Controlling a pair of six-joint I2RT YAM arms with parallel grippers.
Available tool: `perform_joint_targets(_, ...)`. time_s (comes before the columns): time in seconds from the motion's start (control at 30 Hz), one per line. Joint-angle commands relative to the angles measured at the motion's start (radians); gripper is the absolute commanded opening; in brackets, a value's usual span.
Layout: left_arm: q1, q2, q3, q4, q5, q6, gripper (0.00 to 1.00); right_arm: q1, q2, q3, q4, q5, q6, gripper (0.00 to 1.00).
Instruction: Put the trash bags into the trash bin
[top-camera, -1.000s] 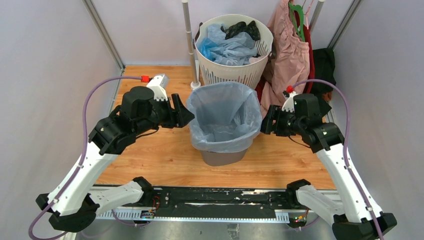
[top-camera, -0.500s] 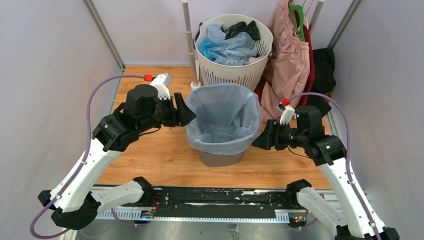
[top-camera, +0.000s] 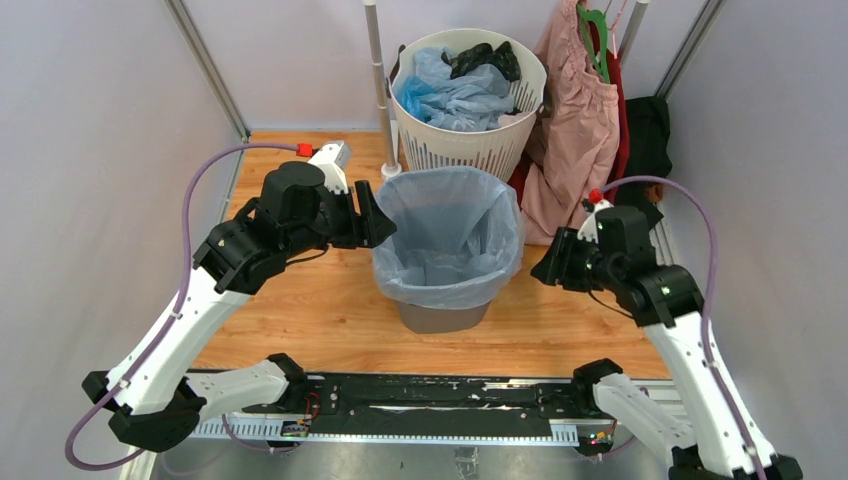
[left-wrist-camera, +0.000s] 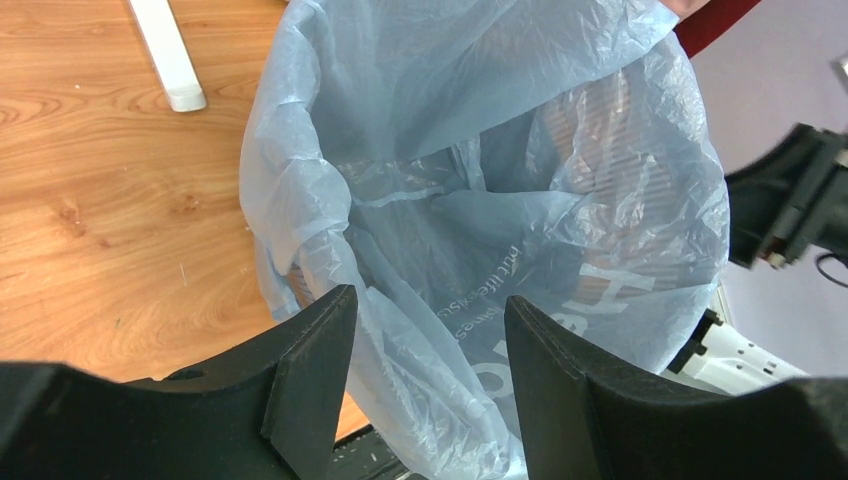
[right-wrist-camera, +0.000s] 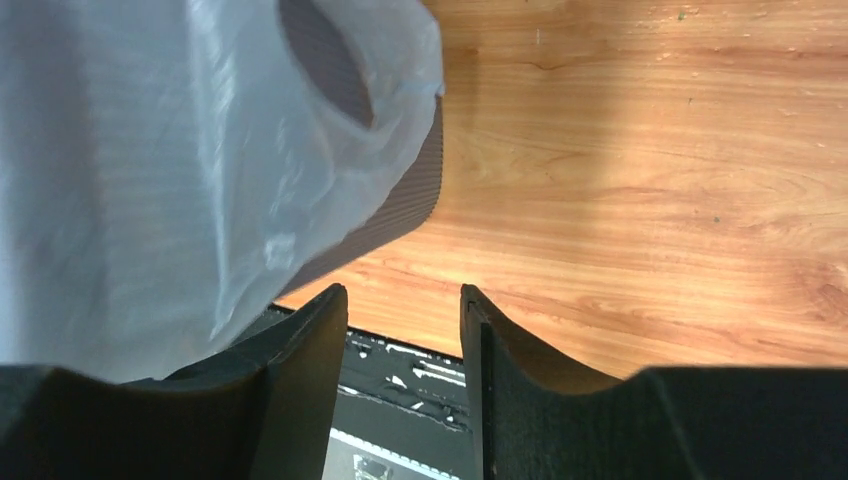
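The blue bag (top-camera: 445, 230) lines the bin (top-camera: 440, 317), its rim folded over the top. The left gripper (left-wrist-camera: 428, 300) is spread at the bag's left rim, film in the gap, unpinched. The right gripper (right-wrist-camera: 400, 292) is spread and empty, just beside the bin

trash bag (top-camera: 447, 238): pale blue, see-through, lining bin, folded over rim | trash bin (top-camera: 445, 316): dark grey, upright

The left gripper (left-wrist-camera: 428, 297) holds its jaws apart, with a fold of the pale blue trash bag (left-wrist-camera: 500, 180) between them. The wooden tabletop (left-wrist-camera: 100, 200) lies behind.
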Motion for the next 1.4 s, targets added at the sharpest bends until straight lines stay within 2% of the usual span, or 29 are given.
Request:
perform_joint_targets(0.0,0.006,-0.002,0.029,-0.014,0.014,0.010,0.61,-0.011,0.111,-0.058,0.116,0.036,0.056,0.49)
perform_joint_targets(0.2,0.006,-0.008,0.036,-0.021,0.014,0.007,0.60,-0.059,0.163,-0.150,0.231,0.053,0.074,0.59)
perform_joint_targets(0.3,0.006,-0.008,0.035,-0.021,0.014,0.007,0.60,-0.110,0.159,-0.199,0.289,0.020,0.071,0.61)
perform_joint_targets(0.67,0.006,0.002,0.034,-0.019,0.014,0.003,0.59,-0.136,0.248,-0.302,0.588,-0.235,0.158,0.57)
perform_joint_targets(0.83,0.006,0.001,0.026,-0.018,0.014,0.000,0.59,-0.135,0.309,-0.339,0.647,-0.266,0.184,0.53)
perform_joint_targets(0.9,0.006,0.003,0.028,-0.019,0.014,0.000,0.59,-0.136,0.322,-0.358,0.688,-0.280,0.199,0.49)
perform_joint_targets(1.03,0.006,0.005,0.036,-0.019,0.014,0.004,0.59,-0.134,0.326,-0.373,0.699,-0.298,0.203,0.32)
perform_joint_targets(1.2,0.006,0.013,0.037,-0.018,0.014,0.005,0.59,-0.131,0.270,-0.391,0.650,-0.311,0.188,0.20)
perform_joint_targets(1.37,0.006,0.021,0.030,-0.012,0.034,0.006,0.58,-0.123,0.221,-0.398,0.545,-0.326,0.159,0.14)
